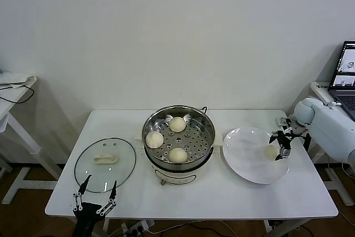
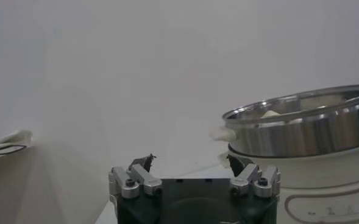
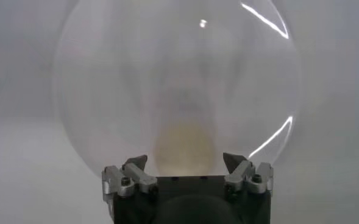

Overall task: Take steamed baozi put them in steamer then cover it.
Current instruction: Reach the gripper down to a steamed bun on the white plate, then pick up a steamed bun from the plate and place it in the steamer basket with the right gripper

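Baozi: three [image 1: 177, 124] sit in the steamer [image 1: 178, 137]; the fourth [image 1: 271, 152] lies on the plate [image 1: 249, 156] beside it, between the right gripper's [image 1: 283, 144] spread fingers. Left gripper [image 1: 95, 193] hovers wide near the cover [image 1: 105, 165].

The right gripper [image 3: 185, 163] hung right over the plate [image 3: 106, 79], jaws spread wide. A pale, blurred baozi [image 3: 180, 146] sat between the fingertips [image 3: 136, 164], though contact couldn't be made out. The plate's glossy rim caught bright streaks of light, and plain pale table [image 3: 21, 170] lay around it.
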You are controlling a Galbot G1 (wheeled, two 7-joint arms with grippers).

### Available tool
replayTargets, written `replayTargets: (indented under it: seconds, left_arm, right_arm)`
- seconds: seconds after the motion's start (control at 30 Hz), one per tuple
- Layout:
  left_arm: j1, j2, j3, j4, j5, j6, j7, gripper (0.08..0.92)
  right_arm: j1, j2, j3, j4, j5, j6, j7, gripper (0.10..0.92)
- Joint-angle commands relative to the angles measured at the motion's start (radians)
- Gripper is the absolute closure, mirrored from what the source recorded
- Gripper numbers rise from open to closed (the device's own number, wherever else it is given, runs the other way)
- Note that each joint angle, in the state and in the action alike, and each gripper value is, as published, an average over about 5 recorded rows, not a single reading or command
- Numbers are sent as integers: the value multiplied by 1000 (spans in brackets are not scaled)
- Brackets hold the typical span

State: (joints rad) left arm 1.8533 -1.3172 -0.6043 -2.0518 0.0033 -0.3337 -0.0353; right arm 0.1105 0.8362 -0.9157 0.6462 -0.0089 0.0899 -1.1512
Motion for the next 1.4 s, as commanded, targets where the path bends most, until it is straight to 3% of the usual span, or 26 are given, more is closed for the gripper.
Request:
replayTargets:
  seconds: [0.03,0.33,0.57,0.9,1.13,1.4]
  left_arm:
    - [1,0,0,4,0,-3,0,177]
    - [4,-1,-4,1,0,-4,0,177]
    - [1,3,-2,-1,0,-4,0,177]
    - [-12,12,15,-6,0,0,0,177]
    - [-20,16,25,-10,-1,1,-2,177]
    - [-28,17,31,-13,0,5,-4,177]
  right_arm:
    - [-34,25,19,-37,-7,-6,19,206]
    - [-23,9,11,-11,-7,-15,20,332]
    - [96,-38,-59,87,50,-49,-15,360]
    - [522,-87,-388,374,298,-127,-130,370]
    - [739,19,-578,518,551,-219,-110,372]
    - [789,179,-642,604,695,-303,-43,379]
